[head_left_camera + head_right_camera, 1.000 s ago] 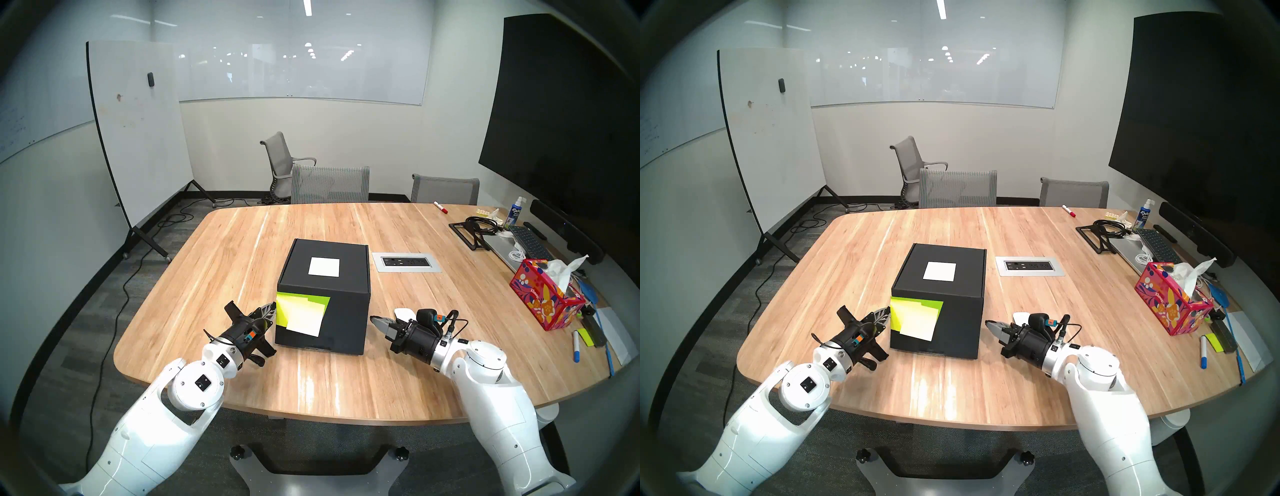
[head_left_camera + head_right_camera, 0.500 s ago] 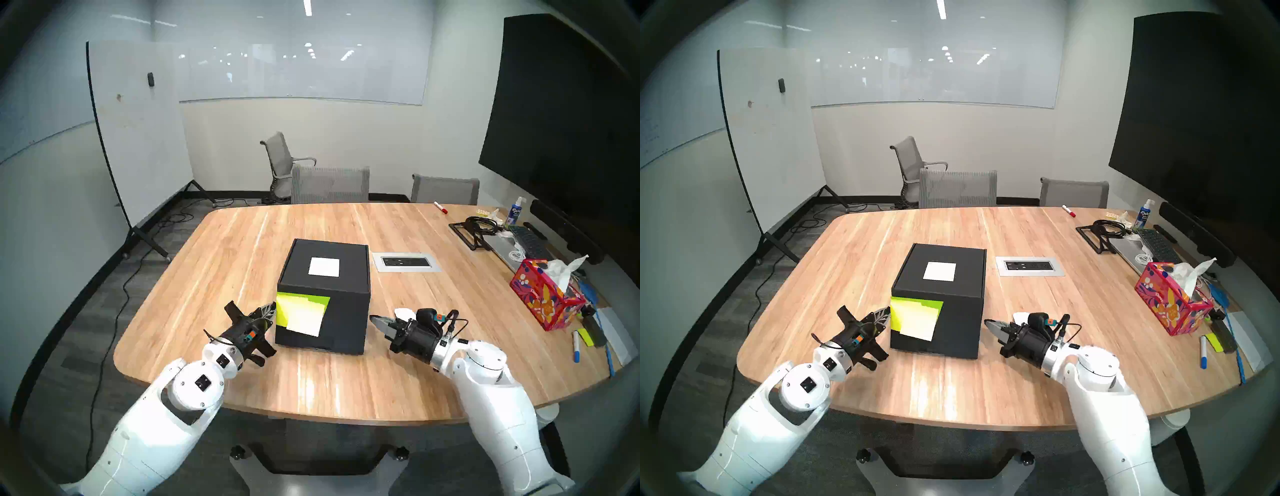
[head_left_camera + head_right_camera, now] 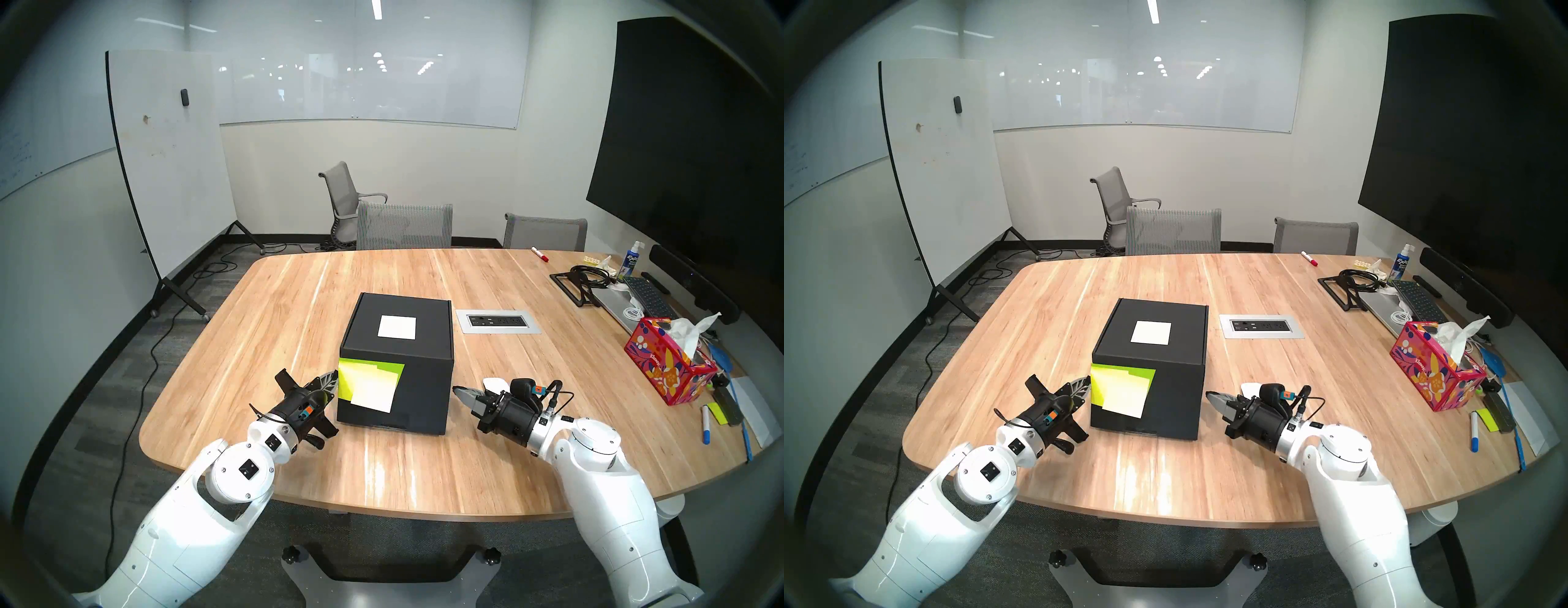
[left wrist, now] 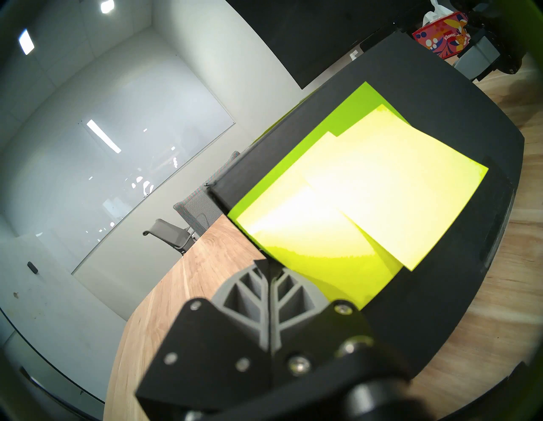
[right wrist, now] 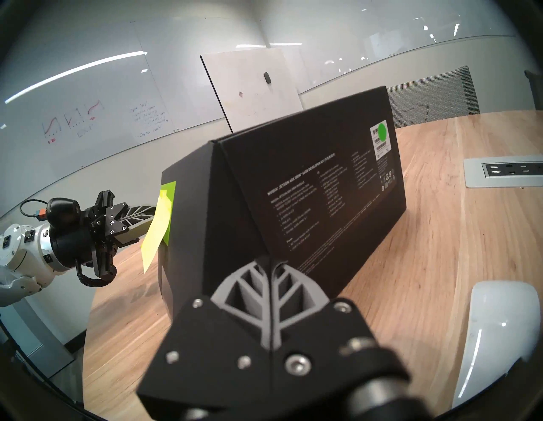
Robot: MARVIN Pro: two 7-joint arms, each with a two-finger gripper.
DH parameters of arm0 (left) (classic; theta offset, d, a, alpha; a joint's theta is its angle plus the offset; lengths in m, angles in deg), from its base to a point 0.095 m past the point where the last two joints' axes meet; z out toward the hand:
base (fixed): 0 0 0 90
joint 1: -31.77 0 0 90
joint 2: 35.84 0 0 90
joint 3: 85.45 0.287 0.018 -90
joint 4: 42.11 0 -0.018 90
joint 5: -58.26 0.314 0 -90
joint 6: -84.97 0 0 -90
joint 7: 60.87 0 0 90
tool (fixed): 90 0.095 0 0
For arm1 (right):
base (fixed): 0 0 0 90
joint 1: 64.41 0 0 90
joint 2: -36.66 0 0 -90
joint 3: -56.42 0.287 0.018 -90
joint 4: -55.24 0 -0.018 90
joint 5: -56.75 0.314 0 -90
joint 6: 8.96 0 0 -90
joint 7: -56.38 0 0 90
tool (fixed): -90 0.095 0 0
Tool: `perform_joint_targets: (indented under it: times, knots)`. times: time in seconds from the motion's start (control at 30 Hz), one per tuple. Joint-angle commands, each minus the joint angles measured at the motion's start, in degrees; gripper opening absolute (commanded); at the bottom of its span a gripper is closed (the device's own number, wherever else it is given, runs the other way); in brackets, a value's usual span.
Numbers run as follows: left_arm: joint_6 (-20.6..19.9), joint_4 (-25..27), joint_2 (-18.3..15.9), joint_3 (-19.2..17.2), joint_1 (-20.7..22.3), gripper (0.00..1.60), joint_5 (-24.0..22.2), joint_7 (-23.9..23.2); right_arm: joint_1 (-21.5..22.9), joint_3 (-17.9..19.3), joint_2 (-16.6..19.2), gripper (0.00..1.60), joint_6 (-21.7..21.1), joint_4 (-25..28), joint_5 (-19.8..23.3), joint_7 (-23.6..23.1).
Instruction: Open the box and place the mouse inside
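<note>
The black box stands closed mid-table, with a white label on its lid and yellow-green sticky notes on its front flap. My left gripper is shut, and its tips rest at the left edge of the notes. Nothing shows between them. My right gripper is also shut and empty, pointing at the box's right front corner. The white mouse lies on the table just behind the right gripper, partly hidden by it. The right wrist view has the mouse at lower right.
A silver power outlet panel is set into the table right of the box. A red floral tissue box, a keyboard, a laptop, markers and cables crowd the right edge. Grey chairs stand at the far side.
</note>
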State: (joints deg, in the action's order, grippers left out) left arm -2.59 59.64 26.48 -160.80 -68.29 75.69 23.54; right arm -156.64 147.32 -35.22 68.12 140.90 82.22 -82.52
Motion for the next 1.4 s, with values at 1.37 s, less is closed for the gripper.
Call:
perform_joint_targets:
  times: [1.37]
  knots:
    - [0.66, 3.06, -2.76, -0.56, -1.03, 0.00, -1.83, -3.95, -1.04, 0.73, -1.18, 0.00, -0.97, 3.65, 0.19, -0.43]
